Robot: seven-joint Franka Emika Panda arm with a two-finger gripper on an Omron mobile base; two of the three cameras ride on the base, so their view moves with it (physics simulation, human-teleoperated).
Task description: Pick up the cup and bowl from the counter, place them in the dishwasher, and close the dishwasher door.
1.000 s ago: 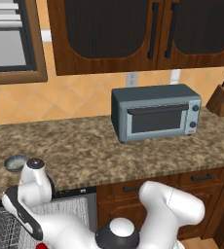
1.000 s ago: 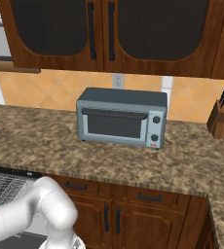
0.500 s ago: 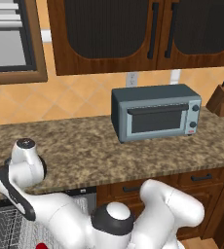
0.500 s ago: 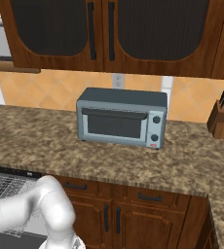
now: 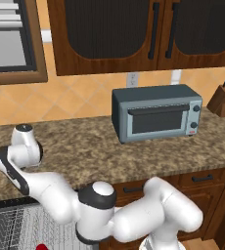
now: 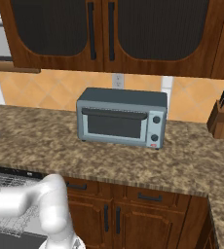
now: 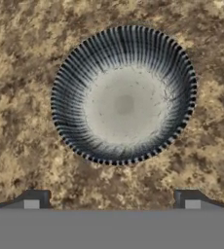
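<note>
In your hand view the grey bowl [image 7: 123, 95] sits on the brown speckled counter [image 7: 21, 146], its ribbed wall and pale speckled inside seen from straight above, with the gripper [image 7: 112, 198] spread wide, both tips apart and nothing between them. Your left base view adds the arm reaching over the counter's left end, a spot of red, likely the cup [image 5: 42, 247], in the dishwasher's white wire rack [image 5: 16, 227], and the toaster oven [image 5: 156, 118] toward the back edge. Your right base view also shows the knife block [image 6: 222, 119] near the right end.
</note>
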